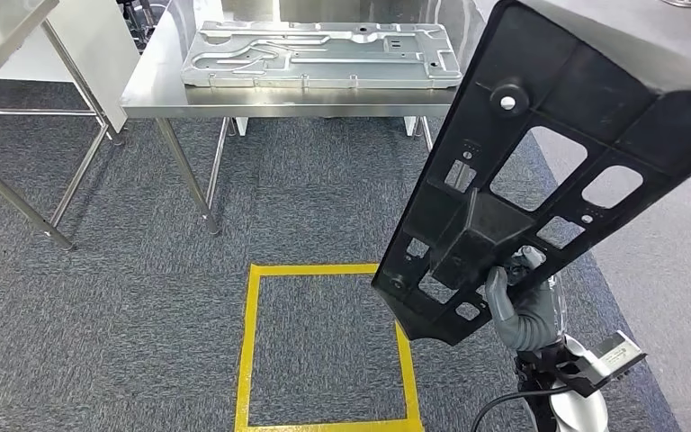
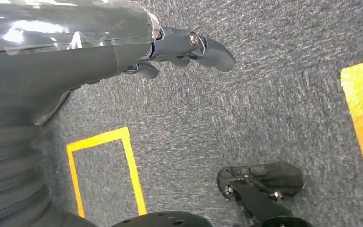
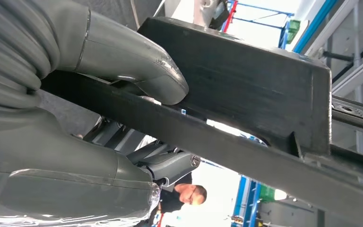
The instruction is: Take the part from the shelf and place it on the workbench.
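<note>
Fingers point(image 3: 170, 168) and thumb point(image 3: 142, 71) of the right hand point(image 1: 513, 297) pinch the black panel point(image 1: 549, 153) near its lower end, at about five o'clock in the head view. The panel rises tilted toward one o'clock, over grey carpet point(image 1: 144, 270) with a yellow taped square point(image 1: 252, 342). The left hand point(image 2: 184, 47) hangs above the carpet holding nothing, fingers loosely curled. At twelve o'clock a steel table point(image 1: 157, 76) carries a metal plate point(image 1: 324, 54).
</note>
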You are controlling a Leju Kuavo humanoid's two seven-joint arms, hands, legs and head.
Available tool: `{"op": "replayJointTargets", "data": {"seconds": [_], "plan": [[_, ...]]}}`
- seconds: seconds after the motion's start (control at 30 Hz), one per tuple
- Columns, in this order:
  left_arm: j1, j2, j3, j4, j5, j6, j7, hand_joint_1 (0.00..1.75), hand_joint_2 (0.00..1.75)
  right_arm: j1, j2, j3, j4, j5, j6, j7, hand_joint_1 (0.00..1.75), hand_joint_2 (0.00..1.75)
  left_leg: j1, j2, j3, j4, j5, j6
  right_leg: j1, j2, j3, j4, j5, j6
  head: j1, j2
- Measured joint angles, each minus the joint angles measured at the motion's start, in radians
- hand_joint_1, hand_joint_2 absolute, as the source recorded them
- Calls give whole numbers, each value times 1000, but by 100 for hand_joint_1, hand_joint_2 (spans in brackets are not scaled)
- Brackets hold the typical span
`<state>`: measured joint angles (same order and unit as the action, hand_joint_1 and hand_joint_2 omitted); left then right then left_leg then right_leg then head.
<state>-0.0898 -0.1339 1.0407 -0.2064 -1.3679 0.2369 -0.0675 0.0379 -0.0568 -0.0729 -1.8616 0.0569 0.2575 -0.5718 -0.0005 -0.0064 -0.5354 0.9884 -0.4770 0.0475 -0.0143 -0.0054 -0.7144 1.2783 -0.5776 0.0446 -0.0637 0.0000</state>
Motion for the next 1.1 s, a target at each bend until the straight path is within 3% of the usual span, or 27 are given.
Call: {"op": "replayJointTargets", "data": {"seconds": [0.03,0.07,0.13,0.17,0.23,0.37,0.4,0.47,0.5,0.53,0.57,0.63,0.67,0.7,0.8,0.87,0.9,1.0,1.03,1.07,1.1], "plan": [[1,0,0,0,-2,0,0,0,175,2,0,0,0,1,-3,0,175,175,-1,-1,2,0,-3,0,0,0,-13,16,7,0,0,0],[2,0,0,0,-3,0,0,0,175,3,0,0,0,2,-5,0,175,175,-1,-1,7,0,-6,-1,0,0,-6,-9,35,-1,0,0],[2,-2,0,0,-4,0,0,0,175,3,0,0,-1,3,-6,0,175,175,-1,-3,19,0,-16,-5,2,1,57,-147,111,-9,0,0],[2,-3,0,0,-4,0,0,0,175,3,0,0,-2,3,-6,0,175,175,-2,-3,23,1,-21,-9,4,1,89,-212,134,-14,0,0],[1,-4,0,0,-4,1,1,0,175,3,0,0,-5,5,-6,0,175,175,-4,-3,26,1,-30,-19,10,2,119,-272,141,-23,0,0],[-2,-4,0,0,-3,2,4,0,175,4,0,0,-10,6,-6,0,175,175,-5,0,26,25,-55,-41,4,4,135,-286,129,-44,0,0],[-2,-3,0,0,-2,3,4,0,175,4,1,0,-12,6,-6,0,175,175,-4,0,5,72,-76,-47,1,3,143,-289,125,-48,0,0],[-6,-3,0,0,2,3,3,0,175,4,2,0,-13,6,-6,0,175,175,0,1,-74,213,-127,-56,1,-1,156,-290,113,-54,0,0],[-10,-3,0,0,5,3,2,0,175,4,3,0,-13,6,-5,0,175,175,2,1,-113,275,-140,-60,1,-2,163,-290,106,-54,0,0],[-14,-3,1,0,6,3,2,0,175,4,4,0,-13,7,-5,0,175,175,3,1,-138,304,-134,-62,1,-3,172,-290,98,-54,0,0],[-15,-3,1,0,7,3,2,0,175,4,4,0,-13,7,-5,1,175,175,5,2,-143,294,-106,-63,1,-3,184,-290,90,-53,0,0],[-12,-3,1,0,8,3,3,0,175,3,5,0,-13,7,-4,1,175,175,7,3,-106,178,-14,-60,-1,-1,212,-290,70,-47,0,0],[-9,-3,1,0,8,3,4,0,175,2,6,0,-13,7,-4,1,175,175,5,4,-83,117,18,-57,1,1,223,-290,61,-42,0,0],[-6,-3,2,0,8,3,4,0,175,1,7,0,-14,8,-4,1,175,175,4,4,-63,70,32,-50,2,3,229,-289,53,-36,0,0],[1,-3,3,0,8,3,6,0,175,-2,8,0,-15,9,-4,2,175,175,0,2,-44,32,11,-24,3,5,232,-286,48,-17,0,0],[3,-3,3,0,8,3,6,0,175,-4,9,1,-16,10,-4,3,175,175,2,-2,-27,22,4,-11,1,4,220,-249,46,-6,0,0],[3,-3,3,0,7,3,6,0,175,-6,9,1,-17,10,-4,3,175,175,4,-3,-16,18,0,-5,0,4,195,-207,37,-3,0,0],[4,-3,3,0,6,3,6,0,175,-8,9,1,-17,10,-5,4,175,175,2,-4,8,14,-20,3,0,4,56,-22,-18,1,0,0],[6,-3,3,0,6,3,6,0,175,-6,9,1,-17,10,-5,4,175,175,0,-5,18,14,-29,3,1,4,18,11,-24,1,0,0],[7,-3,4,0,7,3,6,0,175,-4,10,1,-17,11,-5,4,175,175,-1,-6,32,14,-40,3,1,4,-3,10,-12,0,0,0],[8,-3,4,0,7,3,6,0,175,-3,10,1,-17,11,-4,4,175,175,-2,-7,48,14,-51,2,2,5,-5,-26,21,-3,0,0]]}}
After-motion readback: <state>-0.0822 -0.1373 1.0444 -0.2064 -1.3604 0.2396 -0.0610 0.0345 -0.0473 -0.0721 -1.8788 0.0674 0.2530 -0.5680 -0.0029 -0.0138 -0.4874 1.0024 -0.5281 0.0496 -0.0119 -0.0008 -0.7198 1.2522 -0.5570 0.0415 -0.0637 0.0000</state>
